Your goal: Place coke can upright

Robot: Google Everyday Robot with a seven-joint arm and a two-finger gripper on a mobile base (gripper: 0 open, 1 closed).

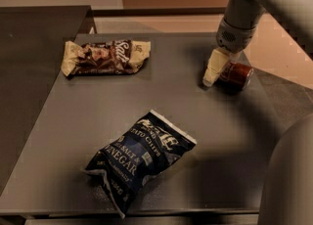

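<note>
The coke can (236,75) is a small dark red can lying on its side on the grey table (205,136), near the far right edge. My gripper (214,70) hangs from the arm coming in at the top right. Its cream tip reaches down to the table right at the can's left end, touching it or nearly so. Part of the can's left end is hidden behind the gripper.
A brown and cream snack bag (104,56) lies at the far left of the table. A dark blue salt and vinegar chip bag (138,157) lies near the front middle. A second dark surface (29,62) adjoins on the left. A grey robot part (288,180) fills the bottom right corner.
</note>
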